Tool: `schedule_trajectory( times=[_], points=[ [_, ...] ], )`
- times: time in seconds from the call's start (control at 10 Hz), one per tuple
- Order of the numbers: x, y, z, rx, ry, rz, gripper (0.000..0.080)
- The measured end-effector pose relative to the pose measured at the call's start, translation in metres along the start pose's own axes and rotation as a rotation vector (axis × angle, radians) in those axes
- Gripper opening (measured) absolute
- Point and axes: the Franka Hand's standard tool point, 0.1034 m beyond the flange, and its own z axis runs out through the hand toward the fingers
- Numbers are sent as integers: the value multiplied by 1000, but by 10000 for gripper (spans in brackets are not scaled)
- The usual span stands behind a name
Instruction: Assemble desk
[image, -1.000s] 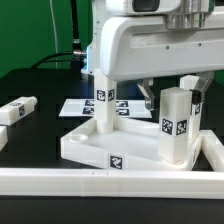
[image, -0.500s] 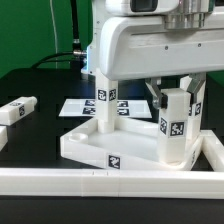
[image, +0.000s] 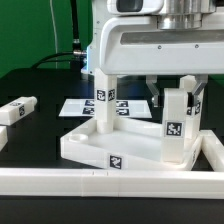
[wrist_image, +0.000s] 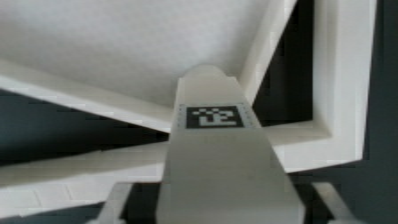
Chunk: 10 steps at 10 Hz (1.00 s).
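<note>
Well off to the exterior view's left of the claw, a loose leg lies on the black table. Closer in, the marker board lies flat. Next, an upright leg stands on the desk slab, which sits below the claw. And there's the claw itself, clamped on the top of the gripped leg, which hangs straight down to the slab's near corner. The wrist view confirms it: leg pinched between both fingers, slab beneath. The front rail runs across nearer the camera.
</note>
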Motion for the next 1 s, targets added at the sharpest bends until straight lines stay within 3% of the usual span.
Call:
schedule_trajectory(
  times=[0.7, 1.0],
  points=[
    [-1, 1, 1, 23, 1, 635, 289],
    [-3, -9, 2, 24, -3, 943, 290]
  ],
)
